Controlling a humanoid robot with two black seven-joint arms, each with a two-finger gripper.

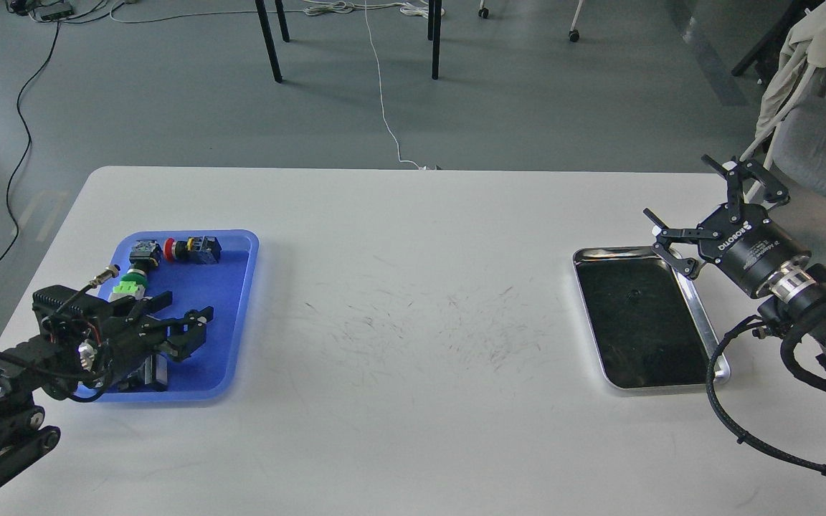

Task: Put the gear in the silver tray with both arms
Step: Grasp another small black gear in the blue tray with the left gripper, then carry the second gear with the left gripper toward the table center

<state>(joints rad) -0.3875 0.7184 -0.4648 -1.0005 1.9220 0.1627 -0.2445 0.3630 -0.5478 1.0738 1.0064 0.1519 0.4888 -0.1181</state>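
The silver tray point(589, 301) lies at the right of the white table, its dark mirror-like base bare. My right gripper point(692, 209) hovers well above the tray's far right corner, fingers spread wide, open and empty. My left gripper point(185, 309) reaches low over the near half of the blue plastic tray point(237, 315), fingers apart, with nothing visibly held. I cannot pick out a gear. A grey part point(153, 373) shows partly under the left gripper, and I cannot tell what it is.
The blue tray's far end holds a red push-button switch point(188, 249), a black and blue part point(145, 251), a green part point(129, 286) and a metal connector point(106, 273). Chairs stand off the table's right edge point(814, 143). The table's middle point(420, 322) is scuffed.
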